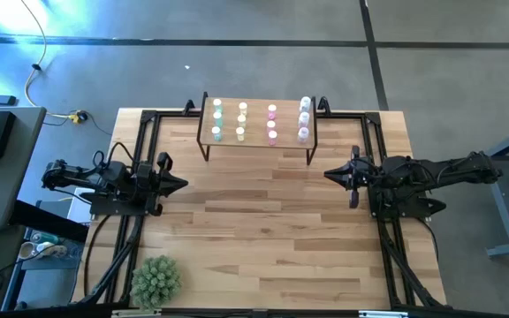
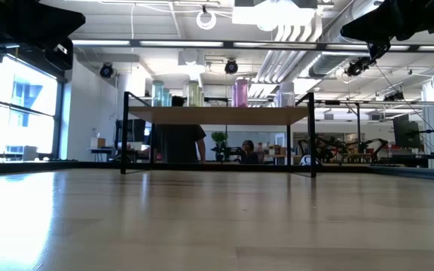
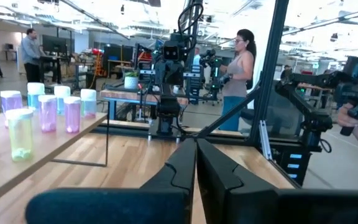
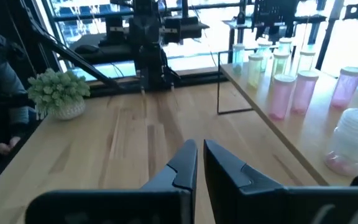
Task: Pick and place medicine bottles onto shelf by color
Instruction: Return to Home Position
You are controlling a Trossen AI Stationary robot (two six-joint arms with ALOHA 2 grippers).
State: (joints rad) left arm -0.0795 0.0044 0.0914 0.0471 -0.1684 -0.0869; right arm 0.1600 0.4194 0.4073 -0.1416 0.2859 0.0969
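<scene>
Bottles sorted on the shelf, both arms raised at the table's sides.
The bottles point(image 1: 242, 121) stand in four colour lines on the shelf point(image 1: 256, 124) at the table's far edge. The left gripper point(image 1: 180, 184) and right gripper point(image 1: 330, 174) point inward, fingers closed on nothing, tips not far from the shelf's front legs. The likely risk is that a wide swing while parking clips a leg, jolting the shelf and toppling the light bottles.

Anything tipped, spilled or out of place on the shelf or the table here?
Nothing stands out. The medicine bottles stand upright on the shelf in four colour columns, none lying on the table. The left gripper and right gripper hang shut and empty at either side.
</scene>
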